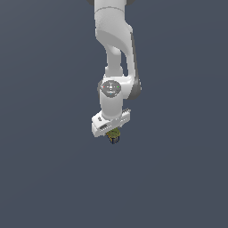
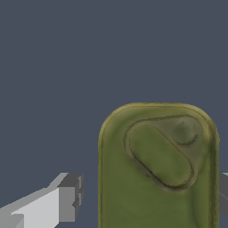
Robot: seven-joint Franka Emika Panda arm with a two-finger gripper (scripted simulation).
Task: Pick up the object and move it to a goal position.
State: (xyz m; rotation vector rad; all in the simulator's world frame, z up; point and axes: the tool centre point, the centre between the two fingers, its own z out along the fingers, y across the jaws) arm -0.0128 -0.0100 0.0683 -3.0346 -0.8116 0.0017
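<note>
In the wrist view the object (image 2: 156,169) is very close and fills a big part of the picture. It is olive green with a yellowish rim and rounded corners. Its face has a long oval dent and a small round bump beside the dent. No words, letters or labels can be read on it.

The object sits between the two fingers of the claw (image 2: 149,198). One finger (image 2: 67,198) is grey and white, and there is a clear gap between its pad and the side of the object. The other finger only shows as a thin grey sliver right at the edge of the picture, just beside the object's other side. From here I cannot tell if that one touches it.

Farther off, in the exterior view, the white arm (image 1: 115,49) hangs straight down. The claw (image 1: 114,136) is at its low end, and the tiny green and yellow object (image 1: 114,135) with a dark end peeks out just under the white claw body. The fingers are too small there to see. So I cannot tell if the claw is squeezing the object or only sitting around it.

Behind everything is a plain dark blue-grey surface (image 1: 44,178).
</note>
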